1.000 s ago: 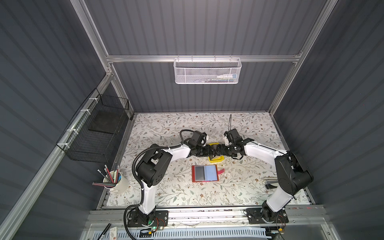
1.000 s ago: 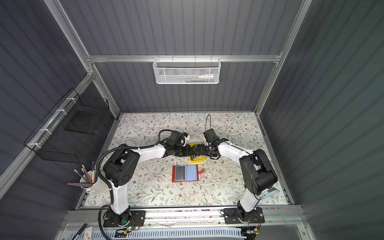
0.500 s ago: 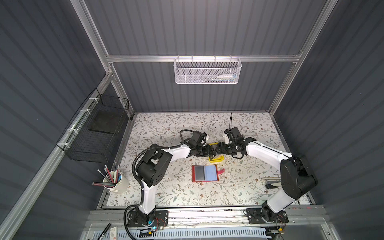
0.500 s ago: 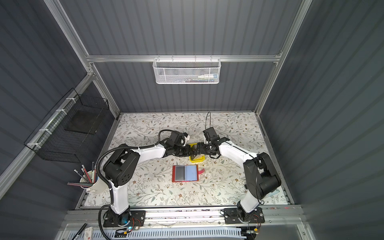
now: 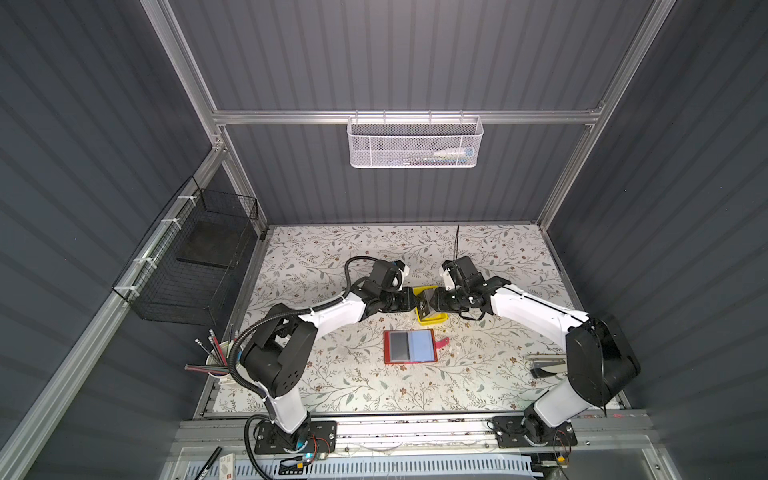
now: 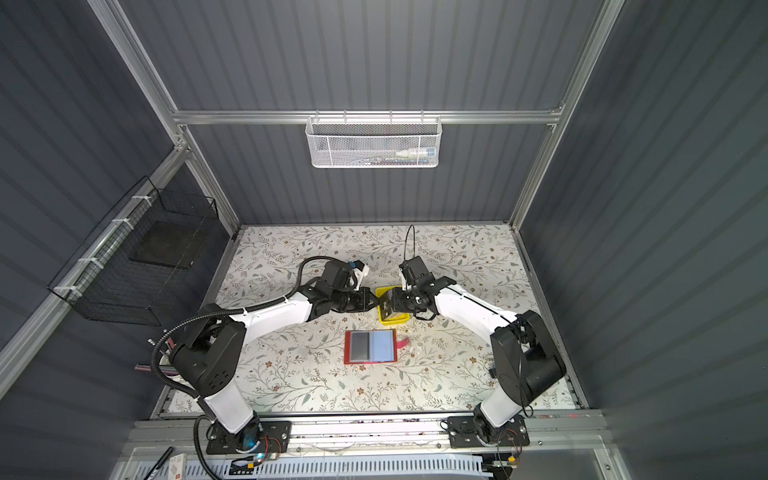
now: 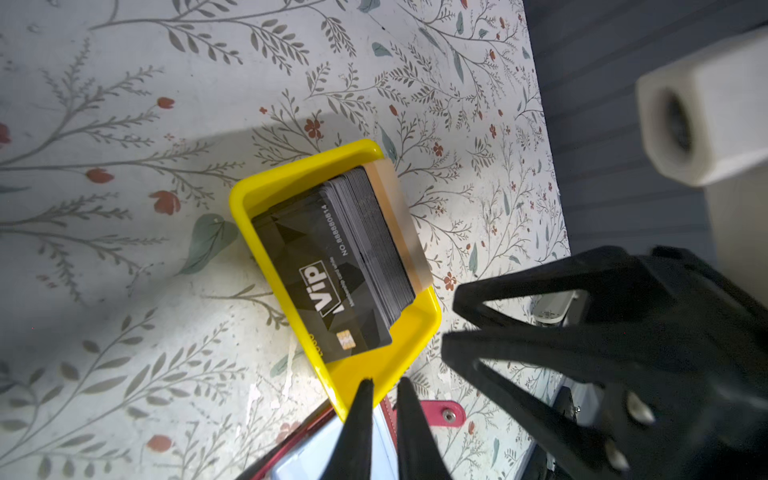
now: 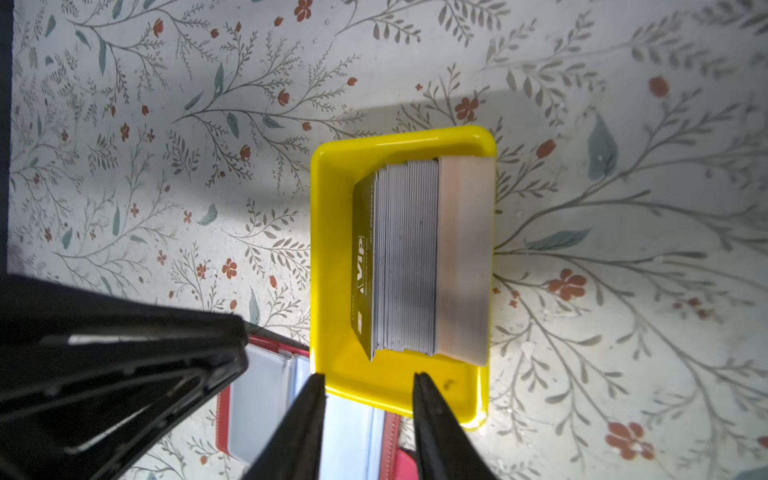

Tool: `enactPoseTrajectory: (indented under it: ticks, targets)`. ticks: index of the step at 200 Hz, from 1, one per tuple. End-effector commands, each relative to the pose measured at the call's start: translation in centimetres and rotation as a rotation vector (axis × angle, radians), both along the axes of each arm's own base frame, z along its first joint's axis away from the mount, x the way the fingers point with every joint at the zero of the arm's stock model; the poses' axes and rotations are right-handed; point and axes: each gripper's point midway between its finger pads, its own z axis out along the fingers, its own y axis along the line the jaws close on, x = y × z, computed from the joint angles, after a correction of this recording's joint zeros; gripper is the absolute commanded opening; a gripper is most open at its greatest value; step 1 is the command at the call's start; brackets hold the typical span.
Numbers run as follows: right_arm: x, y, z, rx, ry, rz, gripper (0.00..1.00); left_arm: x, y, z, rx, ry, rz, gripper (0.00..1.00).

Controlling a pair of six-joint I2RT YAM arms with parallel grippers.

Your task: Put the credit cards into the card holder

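Credit cards (image 7: 332, 270): they stand on edge as one stack in the yellow tray (image 7: 257, 195), with the black VIP card (image 8: 362, 266) leaning at the front. The upturned edges give fingers something to pinch.
Tray position: on the worktop (image 5: 332, 382), just behind the card holder (image 5: 386, 348) and between both arms.
Card holder: it lies open and flat, pockets up, ready for loading. Its pocket pages look grey and light blue, with no cards seen inside.
Left gripper (image 7: 384, 384): its fingers are nearly together in the air beside the tray, not touching it.
Right gripper (image 8: 368, 378): its fingers are apart and empty, lined up with the stack, probably to pick a card.
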Motion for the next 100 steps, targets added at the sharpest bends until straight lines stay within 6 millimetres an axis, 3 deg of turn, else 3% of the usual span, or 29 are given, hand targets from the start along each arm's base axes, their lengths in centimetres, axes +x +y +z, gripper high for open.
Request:
enactPoseTrajectory:
  ticks: [1, 41, 100]
  targets:
    - [0.0, 1.0, -0.3, 0.007, 0.027, 0.01, 0.32, -0.8, 1.2, 0.0, -0.011, 0.01, 0.022, 0.14]
    - [-1.1, 1.4, -1.6, -0.018, 0.077, -0.008, 0.26, -1.8, 2.2, 0.4, -0.027, 0.008, 0.034, 0.14]
    - [-0.9, 1.7, -2.6, -0.04, 0.102, -0.02, 0.24, -1.9, 2.2, 0.2, -0.034, 0.015, 0.033, 0.14]
